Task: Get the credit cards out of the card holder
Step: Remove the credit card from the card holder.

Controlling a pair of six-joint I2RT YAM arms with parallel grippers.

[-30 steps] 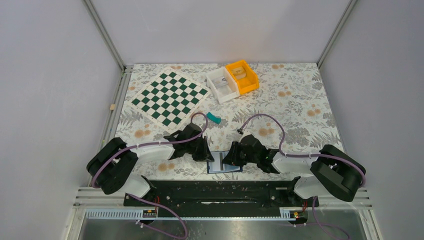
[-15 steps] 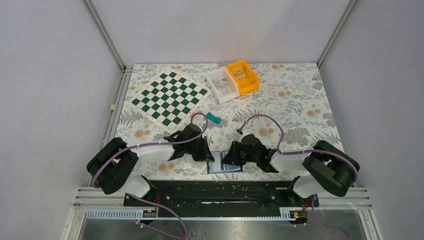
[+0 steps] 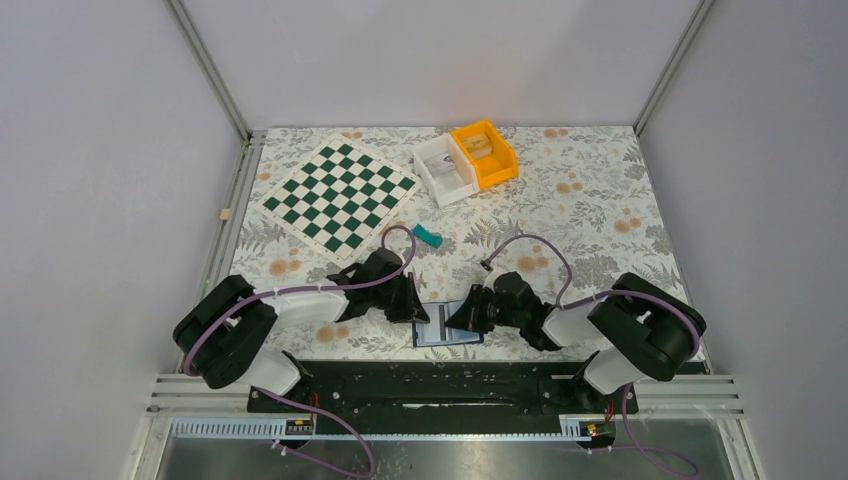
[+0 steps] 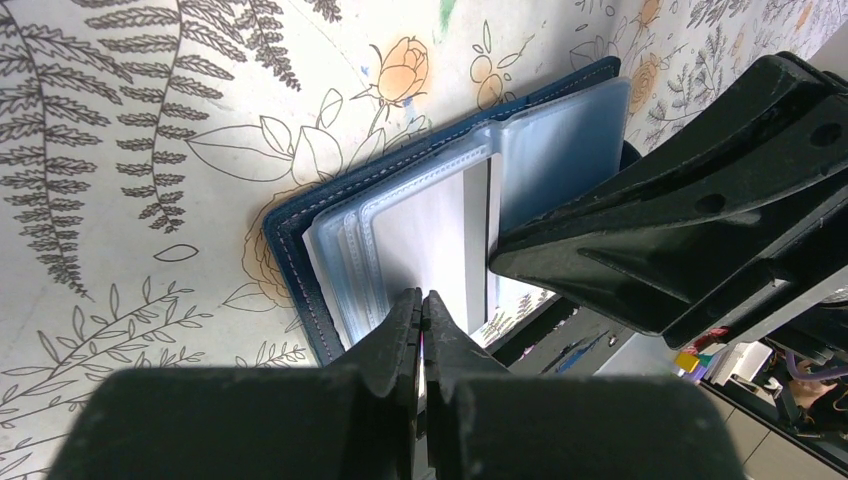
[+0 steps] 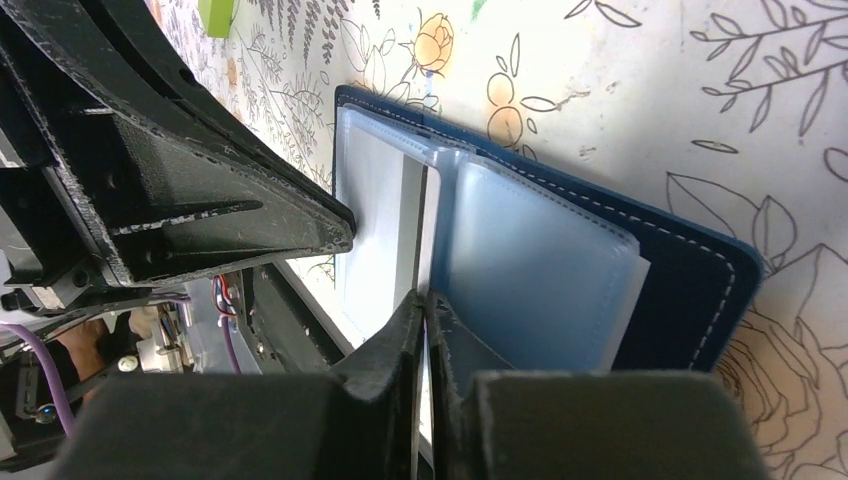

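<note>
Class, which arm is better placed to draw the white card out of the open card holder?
Probably right. The left end effector rests on the sleeve that holds the white credit card, while the right end effector sits at the centre fold of the card holder, likely working at the card's exposed edge.

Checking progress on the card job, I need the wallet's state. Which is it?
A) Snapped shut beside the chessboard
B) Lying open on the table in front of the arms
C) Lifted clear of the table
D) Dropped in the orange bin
B: the wallet lies spread open on the flowered table, with its clear sleeves facing up.
</note>
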